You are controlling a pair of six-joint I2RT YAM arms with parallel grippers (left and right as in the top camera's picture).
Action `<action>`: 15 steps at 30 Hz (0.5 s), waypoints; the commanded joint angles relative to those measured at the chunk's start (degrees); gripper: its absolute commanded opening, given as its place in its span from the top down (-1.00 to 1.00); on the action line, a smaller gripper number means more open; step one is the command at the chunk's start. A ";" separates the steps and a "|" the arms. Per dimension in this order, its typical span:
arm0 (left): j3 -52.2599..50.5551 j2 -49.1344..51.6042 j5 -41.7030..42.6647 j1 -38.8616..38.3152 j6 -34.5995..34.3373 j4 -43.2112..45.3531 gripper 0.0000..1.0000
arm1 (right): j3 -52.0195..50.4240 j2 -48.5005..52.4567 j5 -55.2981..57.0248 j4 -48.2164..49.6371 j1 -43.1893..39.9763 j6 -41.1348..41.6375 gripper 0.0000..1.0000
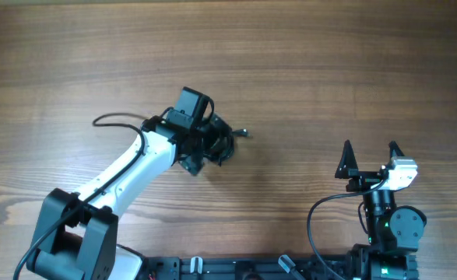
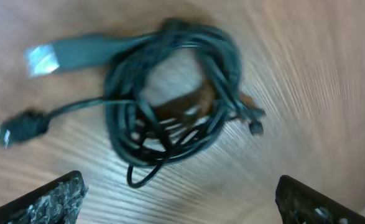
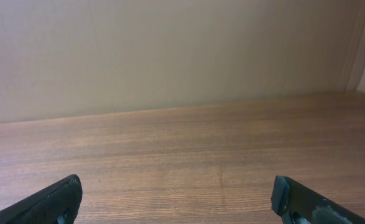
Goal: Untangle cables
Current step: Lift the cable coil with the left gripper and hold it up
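The cables (image 2: 170,99) lie in a tangled black bundle on the wooden table, filling the left wrist view, with a silvery plug at the upper left and a small dark plug at the left. In the overhead view the bundle (image 1: 222,138) is mostly hidden under my left gripper (image 1: 205,152), with one plug end sticking out to the right. My left gripper (image 2: 179,199) is open and empty, hovering right over the bundle. My right gripper (image 1: 368,152) is open and empty, far to the right near the table's front edge; it also shows in the right wrist view (image 3: 176,199).
The left arm's own thicker black wire (image 1: 115,120) loops out to the left of the arm. A pale wall (image 3: 170,50) stands behind the table's far edge. The arm bases (image 1: 290,268) sit along the front edge.
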 commanded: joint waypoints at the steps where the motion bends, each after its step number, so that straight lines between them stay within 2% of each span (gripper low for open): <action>1: -0.04 0.76 -3.43 -1.60 -19.21 -0.68 -0.96 | -0.07 -0.17 -0.04 0.20 0.22 -1.03 -0.99; 2: -0.04 1.53 -4.31 -1.84 -20.59 -0.66 -0.89 | -0.07 -0.17 -0.04 0.20 0.22 -1.07 -1.00; 5: -0.04 4.76 -5.31 -2.08 -22.64 -0.66 -0.42 | -0.07 -0.17 -0.04 0.20 0.22 -1.05 -0.99; 7: -0.04 7.96 -7.32 -2.08 -22.62 -0.50 -0.28 | -0.07 -0.17 -0.04 0.20 0.22 -1.03 -0.99; 9: -0.04 9.84 -7.74 -2.08 -22.03 -0.50 0.21 | -0.07 -0.17 -0.04 0.20 0.22 -1.05 -0.99; 10: -0.04 10.25 -7.91 -2.08 -20.81 -0.48 0.52 | -0.07 -0.17 -0.04 0.20 0.22 -1.03 -0.99; 12: 0.02 10.05 -9.66 -1.86 -15.98 -0.50 0.92 | -0.07 -0.17 -0.04 0.20 0.22 -1.05 -0.99; 15: 0.39 6.88 -10.62 1.20 -4.63 -0.09 0.92 | -0.07 -0.17 -0.04 0.20 0.22 -1.05 -1.00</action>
